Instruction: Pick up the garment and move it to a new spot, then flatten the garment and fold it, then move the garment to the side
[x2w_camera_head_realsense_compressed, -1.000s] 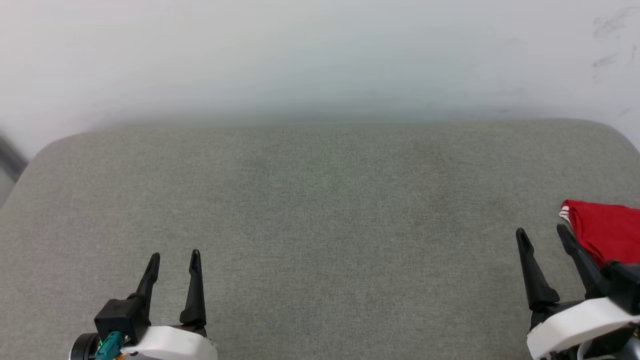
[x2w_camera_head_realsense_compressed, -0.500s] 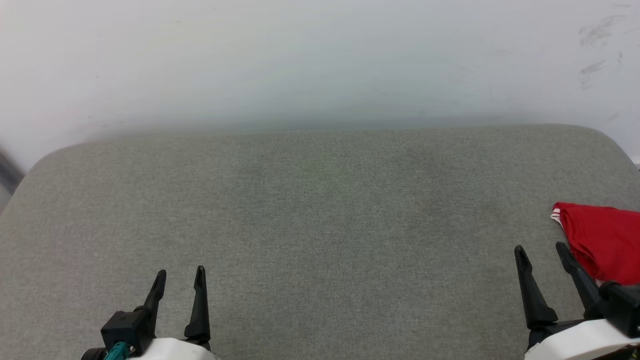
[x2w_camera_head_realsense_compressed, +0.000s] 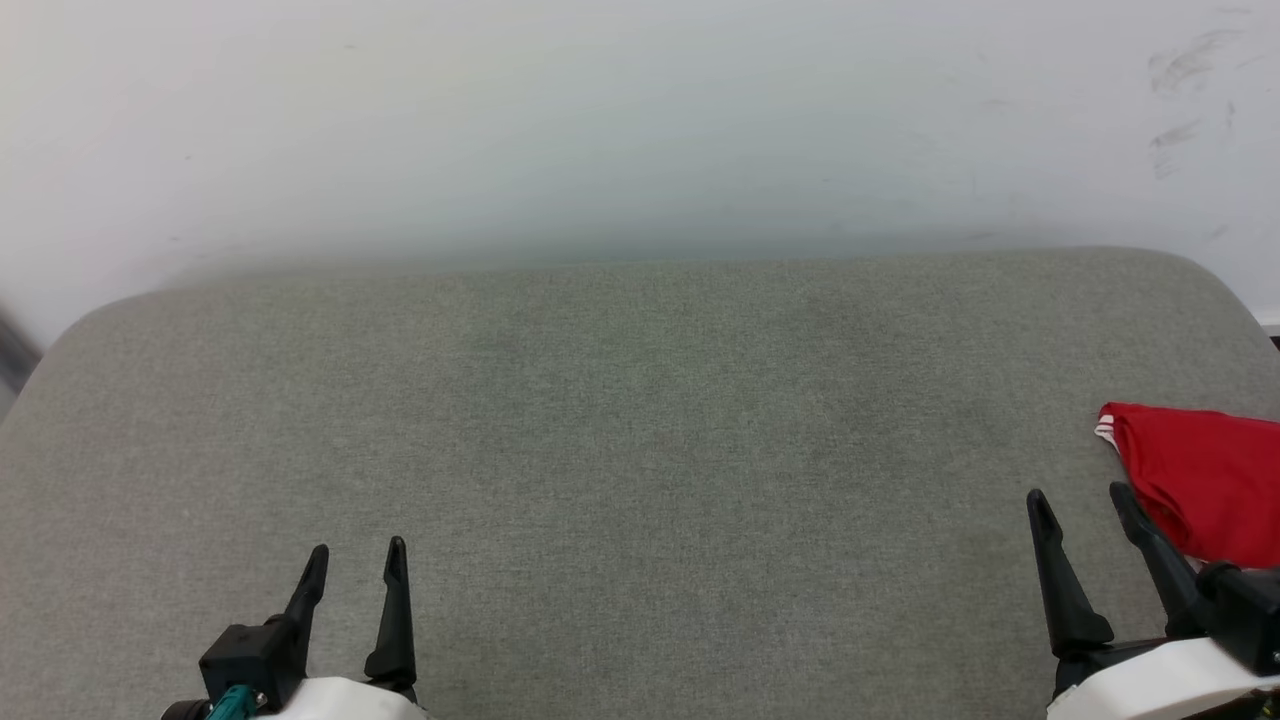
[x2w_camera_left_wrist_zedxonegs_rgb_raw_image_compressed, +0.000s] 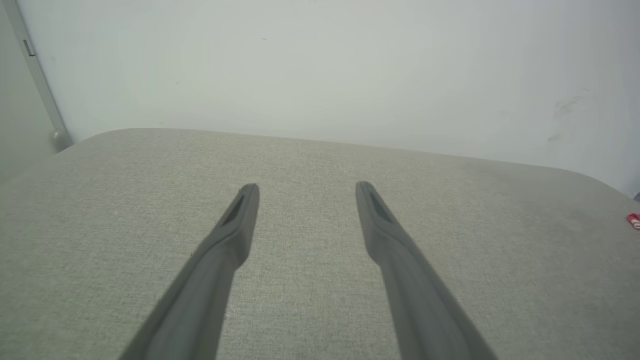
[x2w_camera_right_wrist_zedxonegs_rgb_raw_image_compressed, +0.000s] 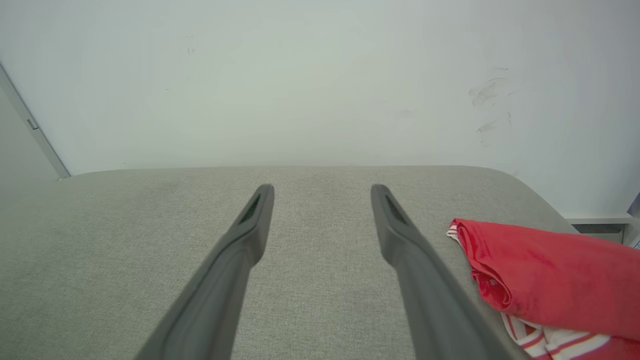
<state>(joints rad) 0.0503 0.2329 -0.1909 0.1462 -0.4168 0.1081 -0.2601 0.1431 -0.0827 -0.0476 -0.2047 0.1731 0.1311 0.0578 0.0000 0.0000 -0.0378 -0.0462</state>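
Garment (x2w_camera_head_realsense_compressed: 1205, 480) lies bunched in soft red layers, striped trim (x2w_camera_right_wrist_zedxonegs_rgb_raw_image_compressed: 545, 344) peeking out, at far right of the grey woven surface (x2w_camera_head_realsense_compressed: 640, 420), just beside my right gripper (x2w_camera_head_realsense_compressed: 1077, 492). That and my left gripper (x2w_camera_head_realsense_compressed: 357, 546) stand spread, empty. Scene fits garment set aside or awaiting pickup. Limp cloth: any grasp should pinch several layers.

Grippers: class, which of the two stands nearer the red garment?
The right gripper: the garment lies just beside it, while the left gripper sits far off.
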